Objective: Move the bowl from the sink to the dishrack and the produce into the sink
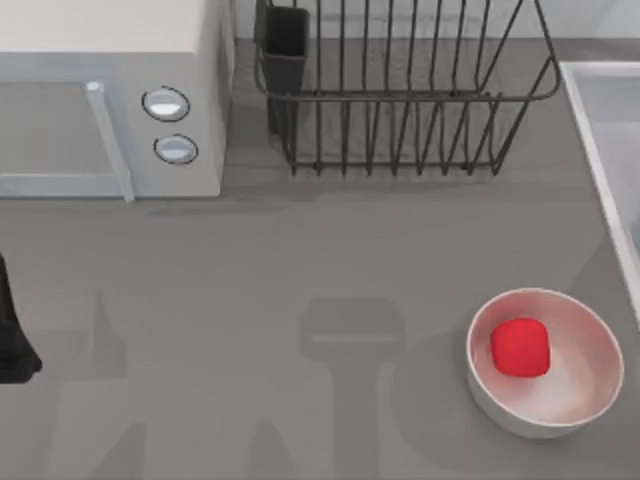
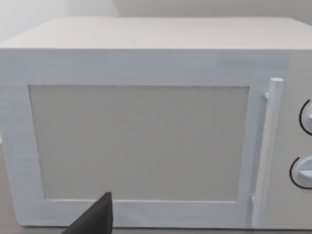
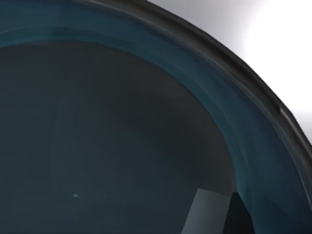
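**Teal bowl close under the right claw, grip unconfirmed**

Nearest the front edge, on the right, the red produce (image 1: 521, 347) sits inside the white bowl (image 1: 590, 385), untouched and well apart from the sink (image 1: 590, 120) further back on the right side. At the left edge the left arm (image 1: 10, 335) is parked, its gripper (image 2: 95, 219) facing the microwave (image 2: 146, 141); whether that claw is wide or narrow, I cannot tell.

Now the action: the right wrist view looks straight into the bowl (image 3: 112, 136), dark inside with its rim curving past a pale surface, which I take for the sink. The right gripper (image 3: 222, 214) pokes in at the frame's edge, and I cannot tell whether it is open or clamped on anything.

That is the danger. If the bite on that glossy rim is shallow, the bowl may slip and drop back. Lift too low and it could clip the sink's raised rim. At the far side waits the dishrack (image 1: 400, 100), and its thin upright bars could snag a tilted bowl. Later, the smooth produce may squirt loose, or drag the white bowl along.
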